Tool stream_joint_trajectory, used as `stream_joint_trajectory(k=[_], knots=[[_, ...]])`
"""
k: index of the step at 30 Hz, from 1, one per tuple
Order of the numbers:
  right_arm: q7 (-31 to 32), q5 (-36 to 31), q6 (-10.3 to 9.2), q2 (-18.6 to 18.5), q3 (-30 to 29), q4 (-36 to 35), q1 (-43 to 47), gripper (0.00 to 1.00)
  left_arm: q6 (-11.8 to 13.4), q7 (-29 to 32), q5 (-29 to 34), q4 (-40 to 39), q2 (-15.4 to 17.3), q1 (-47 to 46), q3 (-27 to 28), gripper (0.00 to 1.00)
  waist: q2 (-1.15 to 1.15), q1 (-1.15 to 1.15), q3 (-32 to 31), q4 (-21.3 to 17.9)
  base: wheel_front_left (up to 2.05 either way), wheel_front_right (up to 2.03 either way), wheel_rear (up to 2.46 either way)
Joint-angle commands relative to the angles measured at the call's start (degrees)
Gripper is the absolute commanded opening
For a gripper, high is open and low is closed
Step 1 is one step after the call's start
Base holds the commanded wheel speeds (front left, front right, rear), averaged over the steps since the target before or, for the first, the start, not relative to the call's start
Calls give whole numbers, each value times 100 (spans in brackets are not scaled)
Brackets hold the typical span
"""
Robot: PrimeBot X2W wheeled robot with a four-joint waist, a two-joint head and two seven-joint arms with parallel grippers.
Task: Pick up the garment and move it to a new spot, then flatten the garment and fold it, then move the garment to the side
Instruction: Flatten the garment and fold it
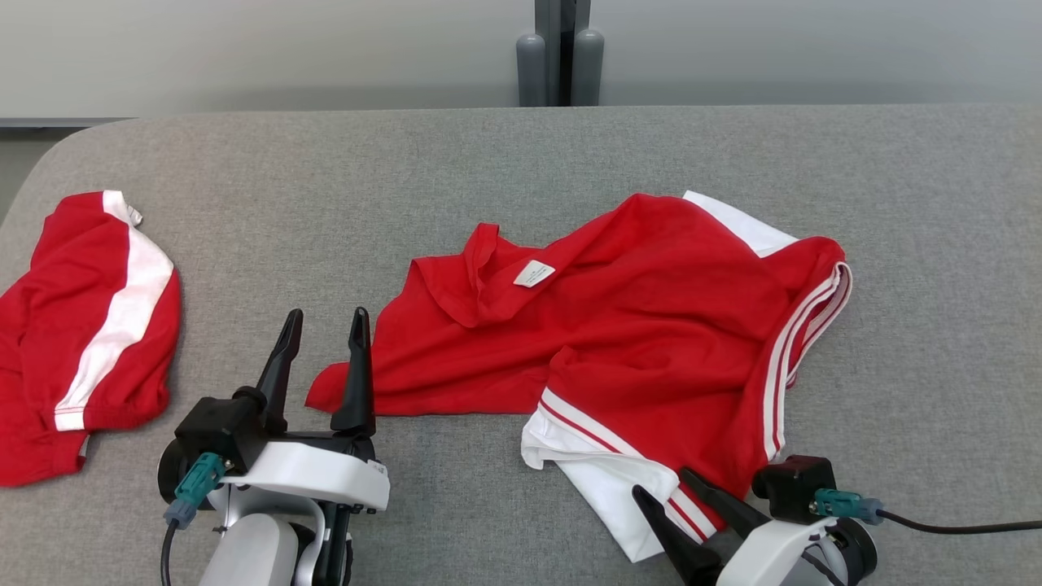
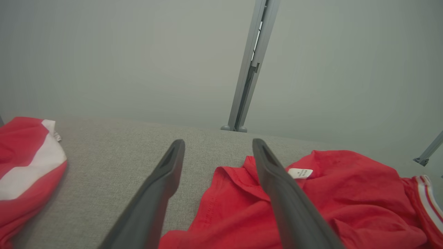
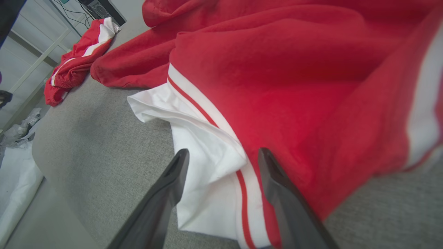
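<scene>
Left claw [image 1: 326, 314] wide at the red jersey's [image 1: 651, 325] corner; right claw [image 1: 661, 482] wide over its white hem; grey bench [image 1: 488, 163] beyond.

On the table [image 1: 488, 155], the garment [image 1: 643, 325] centre-right, another garment [image 1: 81, 325] well apart at the left edge.

Held left gripper [image 1: 327, 312] at 7 o'clock, spread wide, fingers toward 12. Held right gripper [image 1: 661, 480] at 5, spread, fingers toward 10.

The red garment [image 1: 651, 325] with white panels and stripes lies rumpled on the grey table [image 1: 488, 163], one side doubled over, white neck label [image 1: 533, 273] facing up.
</scene>
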Motion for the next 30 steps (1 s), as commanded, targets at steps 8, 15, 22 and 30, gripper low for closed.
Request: stream_joint_trajectory(k=[8, 15, 22, 30], knots=[[-107, -40, 3, 45, 3, 223, -159, 100, 9, -19, -25, 5, 20, -86, -18, 100, 0, 0, 27, 95, 0, 0, 0], [-187, -49, 3, 66, 73, 384, -275, 98, 2, -19, -11, 21, 21, -103, 2, 100, 0, 0, 80, 172, 0, 0, 0], [-316, -74, 3, 11, 143, 436, -373, 0, 5, -19, -5, 29, 20, -93, 56, 100, 0, 0, 72, 153, 0, 0, 0], [-418, -259, 3, -190, 9, 244, -383, 0, 30, -19, -1, 68, 21, 3, 126, 100, 0, 0, -63, 0, 0, 0, 0]])
